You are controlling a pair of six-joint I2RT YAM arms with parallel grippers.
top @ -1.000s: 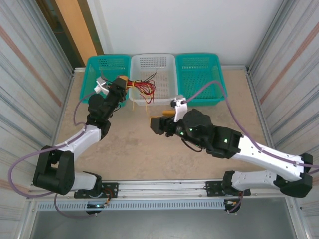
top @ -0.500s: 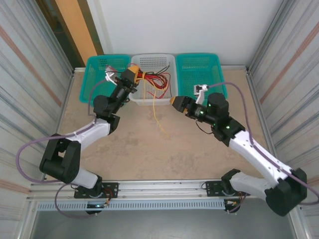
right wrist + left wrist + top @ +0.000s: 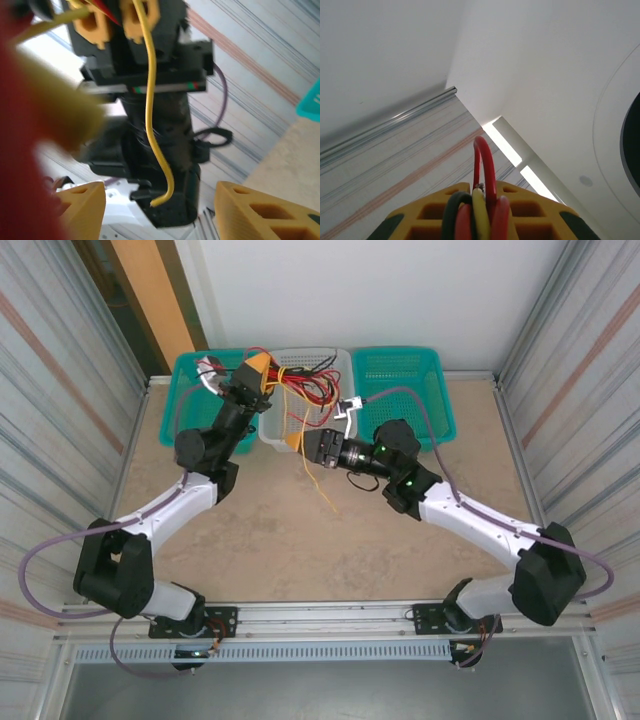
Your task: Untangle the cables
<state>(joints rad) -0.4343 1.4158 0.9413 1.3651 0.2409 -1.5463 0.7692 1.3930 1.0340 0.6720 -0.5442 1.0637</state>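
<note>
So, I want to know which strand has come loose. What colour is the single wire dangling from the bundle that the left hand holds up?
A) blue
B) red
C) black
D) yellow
D: a single yellow wire hangs free below the bundle gripped in the left hand, while the red and black strands stay bunched up.

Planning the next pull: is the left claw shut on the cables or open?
Shut on them: the left claw pinches red, black and yellow cables between its yellow fingers.
</note>
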